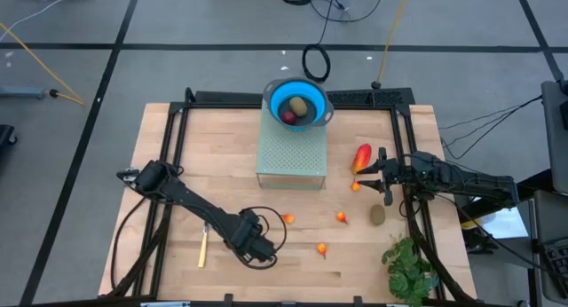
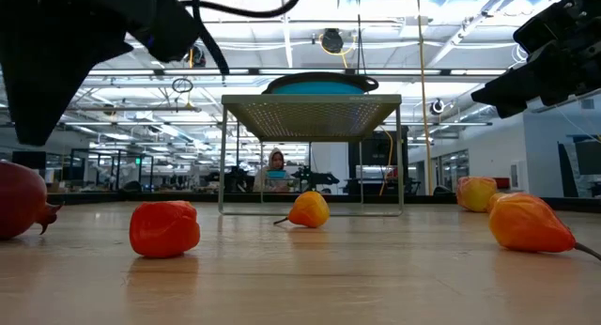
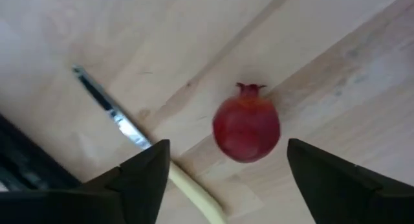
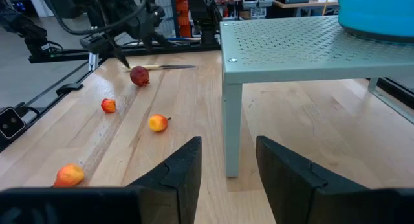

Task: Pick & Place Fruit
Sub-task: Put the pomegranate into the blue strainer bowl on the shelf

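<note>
The left end effector [image 3: 223, 179] hangs released above a dark red pomegranate [image 3: 246, 125] on the tabletop [image 1: 177, 174], beside the knife [image 3: 126, 130]. The right end effector [image 4: 228, 166] hangs released near the rack [image 1: 291, 153]. The blue bowl [image 1: 277, 100] on the rack holds two fruits. Orange pieces [image 1: 342, 217], an olive oval [image 1: 378, 216] and a red-yellow piece [image 1: 362, 156] lie on the tabletop.

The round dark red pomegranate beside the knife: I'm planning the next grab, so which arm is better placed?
Left. Its open gripper hangs directly over the round dark red pomegranate; the right gripper is across the table.
</note>
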